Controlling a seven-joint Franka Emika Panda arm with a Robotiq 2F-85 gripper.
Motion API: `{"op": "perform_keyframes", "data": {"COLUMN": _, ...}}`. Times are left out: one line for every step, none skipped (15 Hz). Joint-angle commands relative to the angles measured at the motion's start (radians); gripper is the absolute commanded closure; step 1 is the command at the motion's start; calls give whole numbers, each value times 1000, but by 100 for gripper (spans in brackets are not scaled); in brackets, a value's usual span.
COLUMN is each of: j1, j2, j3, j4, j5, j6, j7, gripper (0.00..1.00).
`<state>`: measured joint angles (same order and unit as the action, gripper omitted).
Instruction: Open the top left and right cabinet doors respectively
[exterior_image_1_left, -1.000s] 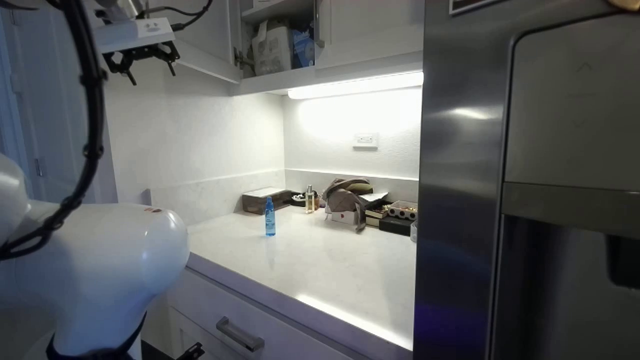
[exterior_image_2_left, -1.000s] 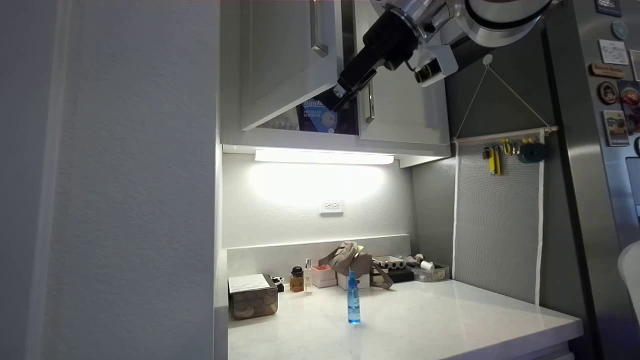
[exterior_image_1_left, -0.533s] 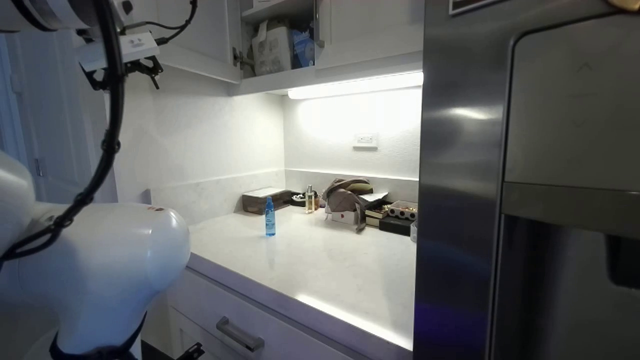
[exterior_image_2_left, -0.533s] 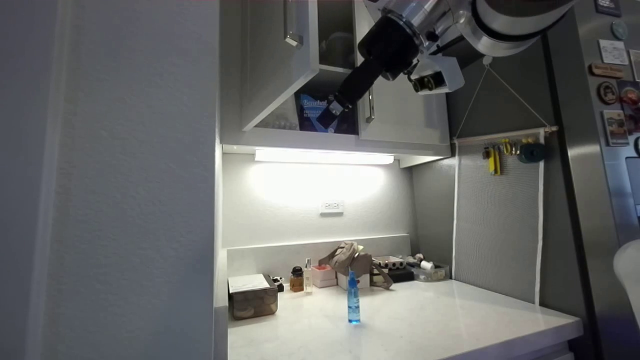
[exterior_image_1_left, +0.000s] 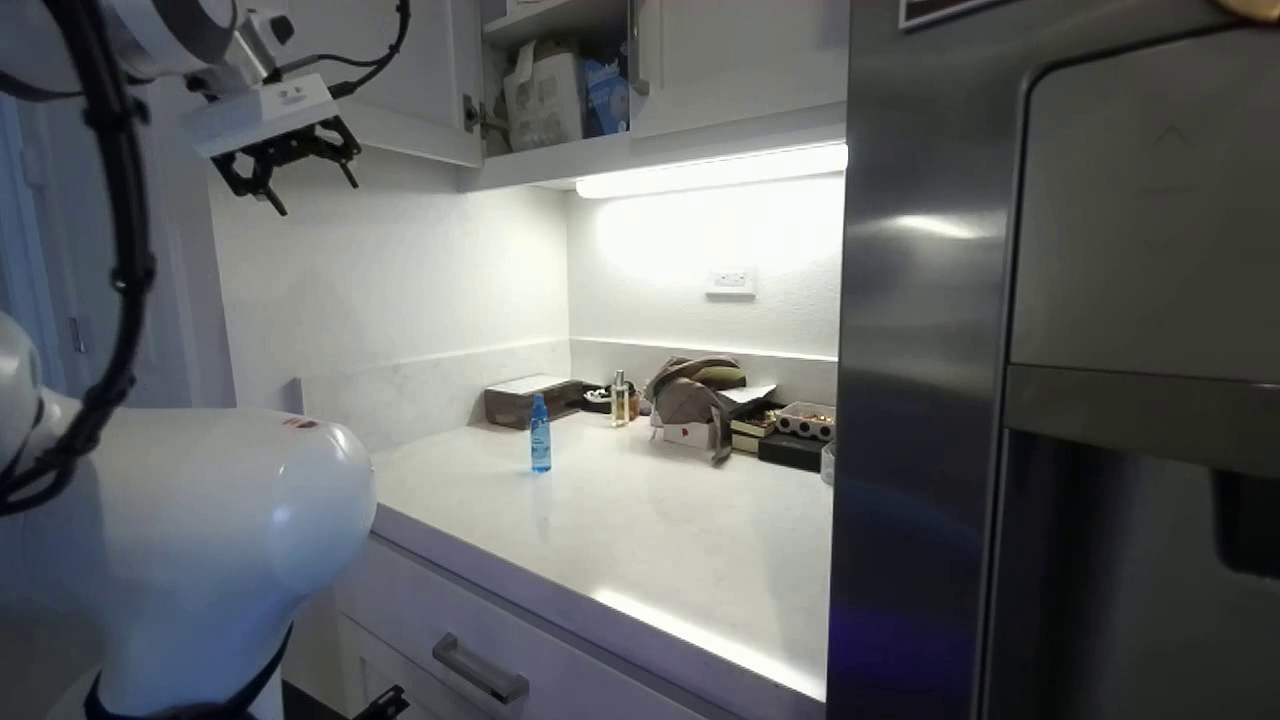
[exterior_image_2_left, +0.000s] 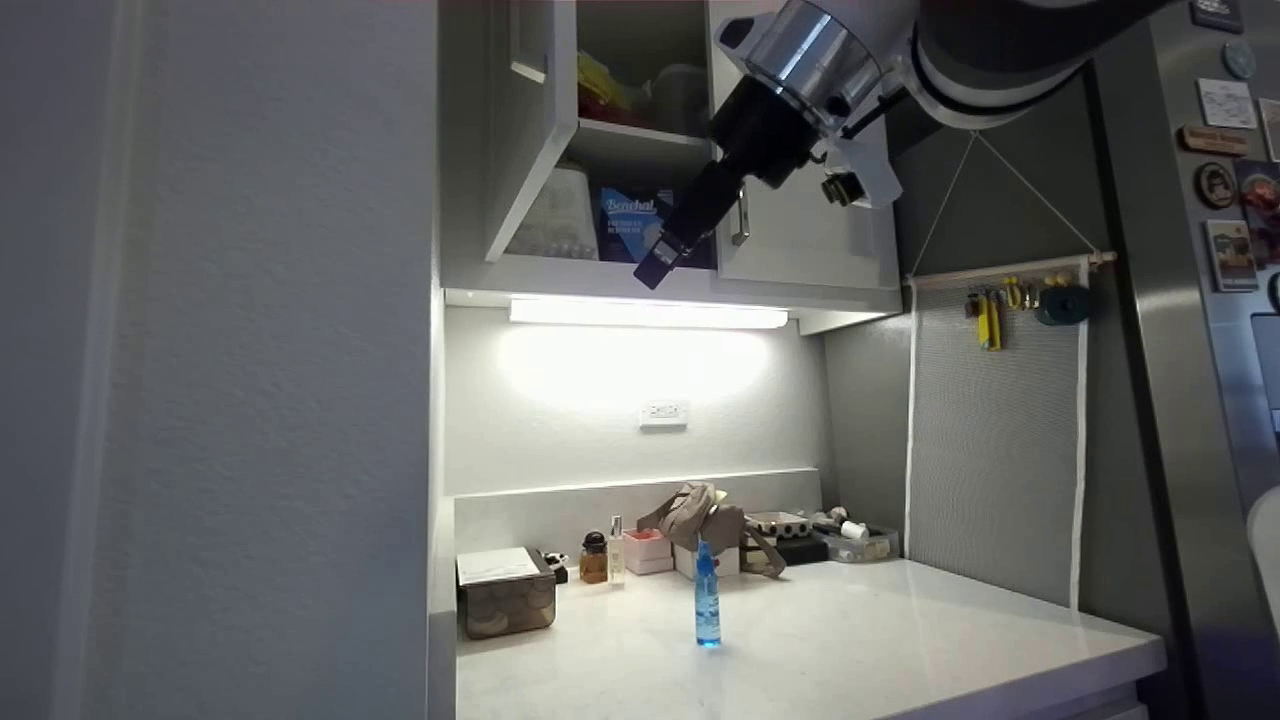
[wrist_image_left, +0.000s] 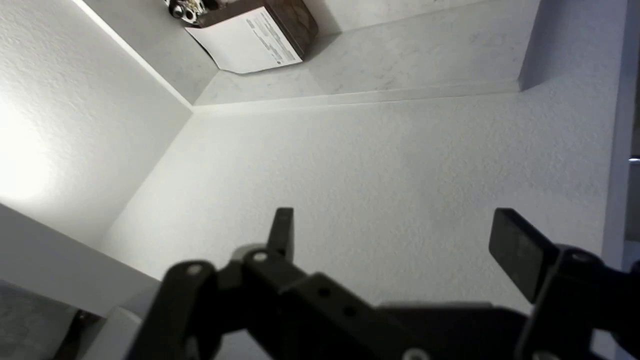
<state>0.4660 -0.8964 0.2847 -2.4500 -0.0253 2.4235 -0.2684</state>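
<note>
The top left cabinet door (exterior_image_2_left: 535, 130) stands swung open, its inner face showing in an exterior view (exterior_image_1_left: 425, 75). The top right cabinet door (exterior_image_2_left: 815, 220) is shut; it also shows in an exterior view (exterior_image_1_left: 745, 65). My gripper (exterior_image_2_left: 653, 270) points down and hangs in front of the cabinet opening, at the height of the cabinet's bottom edge. It appears apart from the left door's free edge. In an exterior view the gripper (exterior_image_1_left: 317, 196) shows below the left door. In the wrist view its fingers (wrist_image_left: 395, 222) are wide apart with only wall between them.
The right door's handle (exterior_image_2_left: 741, 215) is close behind the gripper. Boxes and bags fill the cabinet shelves (exterior_image_2_left: 645, 130). A blue spray bottle (exterior_image_2_left: 707, 600) and several small items stand on the counter (exterior_image_2_left: 840, 640). A steel fridge (exterior_image_1_left: 930, 400) is beside the counter.
The left door has swung wider open, showing more of the shelves. My gripper has moved down, from beside the door's lower edge to the cabinet's bottom edge.
</note>
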Motion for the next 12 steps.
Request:
{"op": "perform_keyframes", "data": {"j1": -107, "j2": 72, "j3": 24, "j4": 108, "j5": -13, "j6": -25, "j7": 130, "gripper": 0}}
{"op": "perform_keyframes", "data": {"j1": -135, "j2": 89, "j3": 28, "j4": 138, "j5": -11, "j6": -37, "j7": 167, "gripper": 0}}
{"op": "perform_keyframes", "data": {"j1": -169, "j2": 110, "j3": 38, "j4": 175, "j5": -10, "j6": -46, "j7": 215, "gripper": 0}}
{"op": "perform_keyframes", "data": {"j1": -201, "j2": 131, "j3": 47, "j4": 211, "j5": -9, "j6": -53, "j7": 260, "gripper": 0}}
{"op": "perform_keyframes", "data": {"j1": -233, "j2": 153, "j3": 60, "j4": 251, "j5": -10, "j6": -61, "j7": 308, "gripper": 0}}
{"op": "perform_keyframes", "data": {"j1": -266, "j2": 172, "j3": 75, "j4": 288, "j5": -12, "j6": -70, "j7": 358, "gripper": 0}}
{"op": "perform_keyframes", "data": {"j1": -301, "j2": 192, "j3": 90, "j4": 329, "j5": -17, "j6": -82, "j7": 409, "gripper": 0}}
{"op": "perform_keyframes", "data": {"j1": -333, "j2": 209, "j3": 105, "j4": 368, "j5": -21, "j6": -104, "j7": 459, "gripper": 0}}
{"op": "perform_keyframes", "data": {"j1": -363, "j2": 227, "j3": 116, "j4": 413, "j5": -22, "j6": -141, "j7": 506, "gripper": 0}}
{"op": "perform_keyframes", "data": {"j1": -387, "j2": 241, "j3": 126, "j4": 451, "j5": -23, "j6": -187, "j7": 548, "gripper": 0}}
{"op": "perform_keyframes", "data": {"j1": -391, "j2": 247, "j3": 124, "j4": 473, "j5": -28, "j6": -230, "j7": 551, "gripper": 0}}
{"op": "perform_keyframes", "data": {"j1": -347, "j2": 209, "j3": 100, "j4": 388, "j5": -16, "j6": -152, "j7": 504, "gripper": 0}}
